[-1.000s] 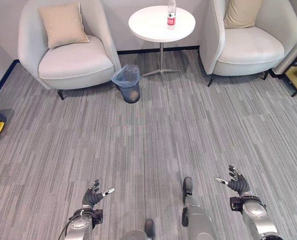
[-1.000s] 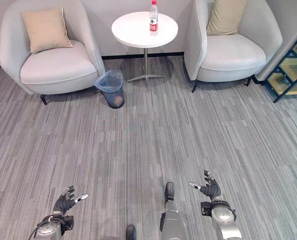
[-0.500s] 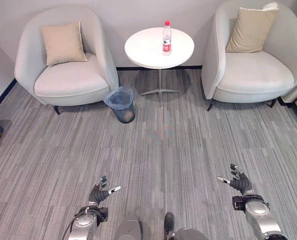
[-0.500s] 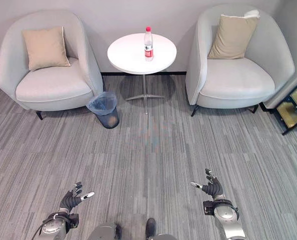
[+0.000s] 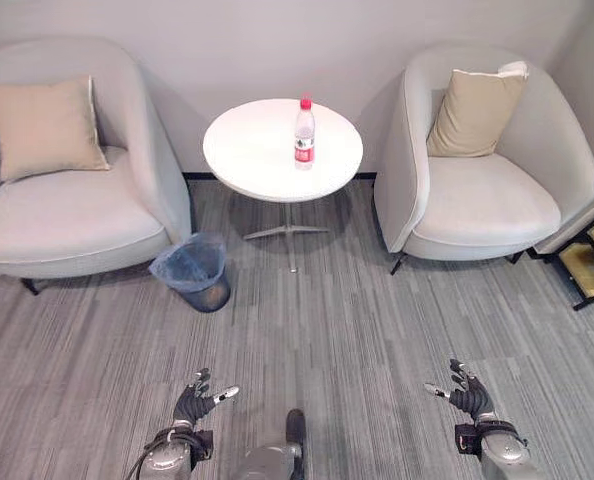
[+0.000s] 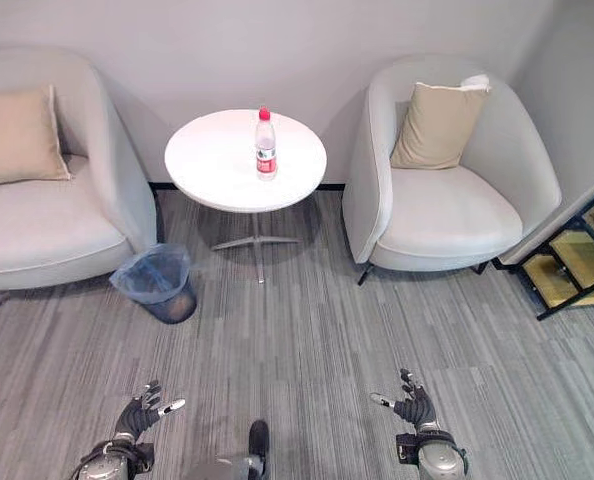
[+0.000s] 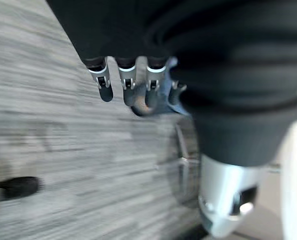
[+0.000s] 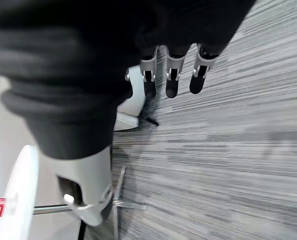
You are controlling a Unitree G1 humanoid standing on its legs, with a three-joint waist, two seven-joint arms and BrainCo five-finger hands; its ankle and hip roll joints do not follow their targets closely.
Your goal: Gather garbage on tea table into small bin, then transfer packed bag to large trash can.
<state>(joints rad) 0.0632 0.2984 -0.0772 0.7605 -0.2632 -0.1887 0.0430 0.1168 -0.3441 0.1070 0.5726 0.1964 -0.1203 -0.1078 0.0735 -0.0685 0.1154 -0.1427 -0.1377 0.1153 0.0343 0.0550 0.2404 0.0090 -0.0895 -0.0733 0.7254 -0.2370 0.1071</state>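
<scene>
A clear plastic bottle [image 5: 304, 132] with a red cap and label stands upright on the round white tea table [image 5: 257, 155] between two armchairs. A small bin [image 5: 191, 271] lined with a blue bag sits on the carpet left of the table's foot, beside the left armchair. My left hand [image 5: 194, 403] hangs low at the near left, fingers relaxed and holding nothing. Low at the near right is my right hand [image 5: 465, 396], open as well. Both hands are far from the table and the bin.
A grey armchair [image 5: 67, 215] with a beige cushion stands to the left, another armchair [image 5: 482, 200] with a cushion to the right. A dark shelf unit [image 5: 589, 270] sits at the far right edge. Grey striped carpet [image 5: 327, 340] lies between me and the table.
The whole scene has drifted down and closer, so the camera has moved toward the table and turned rightward. The hands keep their relaxed spread pose low in view.
</scene>
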